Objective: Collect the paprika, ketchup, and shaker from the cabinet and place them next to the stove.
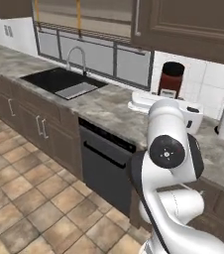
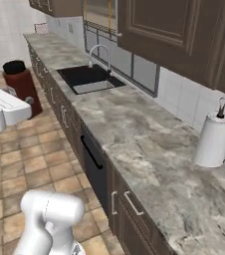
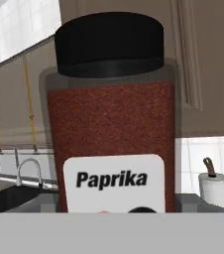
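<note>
The paprika (image 3: 111,124), a tall jar of red-brown powder with a black cap and a white label, stands upright right in front of the hand camera. Over the counter it shows as the paprika (image 1: 172,79), rising behind my white hand, with my gripper (image 1: 169,94) shut on its lower part. From the other side the paprika (image 2: 20,84) hangs in the air beside the hand, held by the gripper (image 2: 27,102). My fingers are hidden by the hand and the jar. The ketchup, the shaker and the stove are out of view.
A grey marble counter (image 1: 109,106) runs along the wall with a black sink (image 1: 59,82) and its faucet (image 1: 77,57). A white paper towel roll (image 2: 213,139) stands at the tiled wall. Dark brown wall cabinets (image 2: 169,35) hang above. A dishwasher (image 1: 104,163) sits below.
</note>
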